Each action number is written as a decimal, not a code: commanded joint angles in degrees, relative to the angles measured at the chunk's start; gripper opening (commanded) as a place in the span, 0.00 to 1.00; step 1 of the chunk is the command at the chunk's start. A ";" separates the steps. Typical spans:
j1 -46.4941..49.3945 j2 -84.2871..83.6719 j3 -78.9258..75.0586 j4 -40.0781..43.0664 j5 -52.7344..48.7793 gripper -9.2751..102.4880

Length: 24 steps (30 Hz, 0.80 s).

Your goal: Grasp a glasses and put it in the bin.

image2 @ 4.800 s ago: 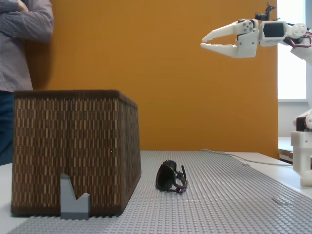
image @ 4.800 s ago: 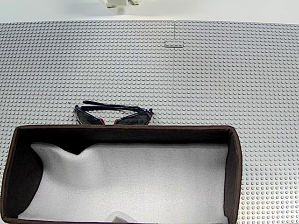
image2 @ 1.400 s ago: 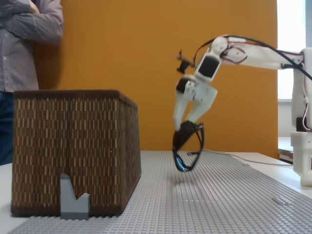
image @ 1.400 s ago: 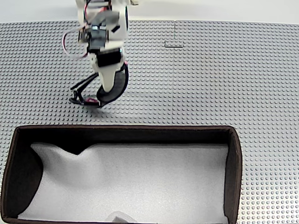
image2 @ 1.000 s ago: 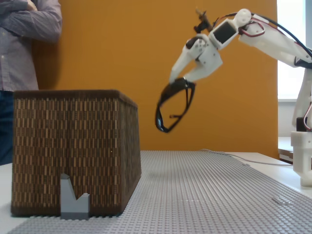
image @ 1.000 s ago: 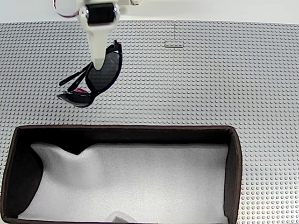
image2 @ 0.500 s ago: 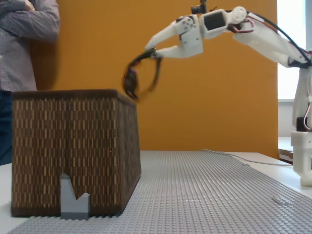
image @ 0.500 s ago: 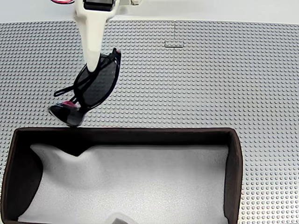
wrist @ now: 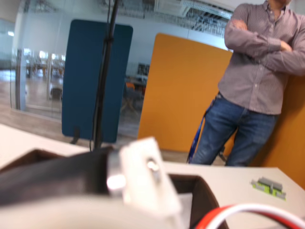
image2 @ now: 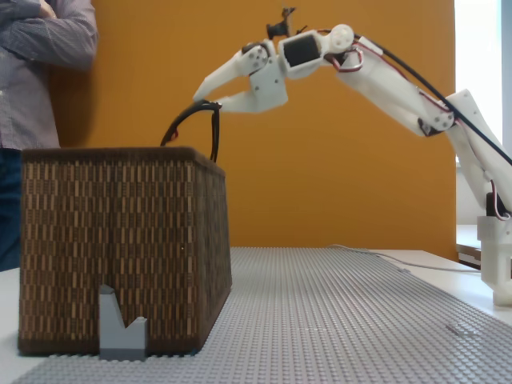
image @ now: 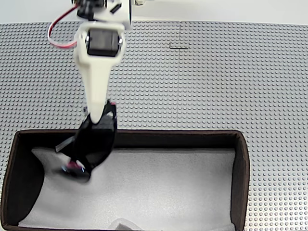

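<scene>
My white gripper [image: 98, 117] is shut on the black glasses [image: 95, 142], which hang tilted from its fingertips over the left part of the bin [image: 192, 137]. The lower end of the glasses is blurred above the white foam lining. In the side fixed view the gripper [image2: 206, 98] reaches out above the bin's near top corner. There the thin black frame of the glasses [image2: 214, 132] dips just past the rim of the brown woven bin [image2: 120, 248]. The rest of the glasses is hidden behind the bin wall.
The bin stands on a grey studded baseplate [image: 216, 82]. A small grey bracket [image2: 120, 324] leans against the bin's front. A person with folded arms [image2: 40, 64] stands behind the bin, also shown as a person [wrist: 252, 81] in the wrist view. An orange wall [image2: 360, 176] is behind.
The gripper lifted the glasses off the plate and has carried them from beside the bin's far wall to over its left interior, lower than half a second ago.
</scene>
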 commanded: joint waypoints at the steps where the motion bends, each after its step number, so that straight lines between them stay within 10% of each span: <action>1: -1.14 -1.14 -8.44 4.66 0.53 0.25; 11: -1.41 -10.63 -20.13 16.44 5.71 0.55; 24: -2.46 -14.15 -21.18 26.63 10.37 0.62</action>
